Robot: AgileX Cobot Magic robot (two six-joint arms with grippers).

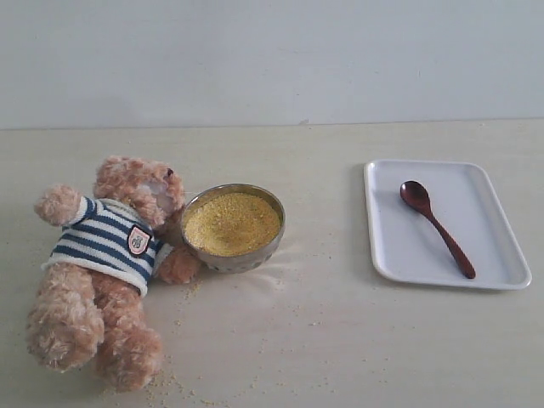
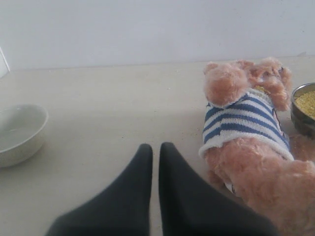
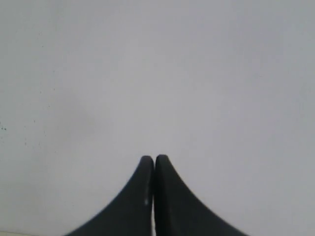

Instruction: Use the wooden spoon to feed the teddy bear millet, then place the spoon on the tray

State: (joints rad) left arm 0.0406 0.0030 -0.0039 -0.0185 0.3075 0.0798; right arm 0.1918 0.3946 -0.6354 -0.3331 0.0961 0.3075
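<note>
The wooden spoon (image 1: pixel 436 228) lay on the tray (image 1: pixel 501 255) toward the right edge of the tabletop (image 1: pixel 340 340), bowl end to the far edge, handle slanting to the near right corner. My right claw (image 3: pixel 154 158) was pinched closed on nothing, facing only a blank pale surface, so probably well off. I judged it nearer than my left claw (image 2: pixel 155 147), closed and empty beside the teddy bear (image 2: pixel 246 123).

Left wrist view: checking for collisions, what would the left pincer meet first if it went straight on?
Probably bare table, passing between the white bowl and the teddy bear without touching either; the left pincer points at that gap. Depth is unclear.
</note>
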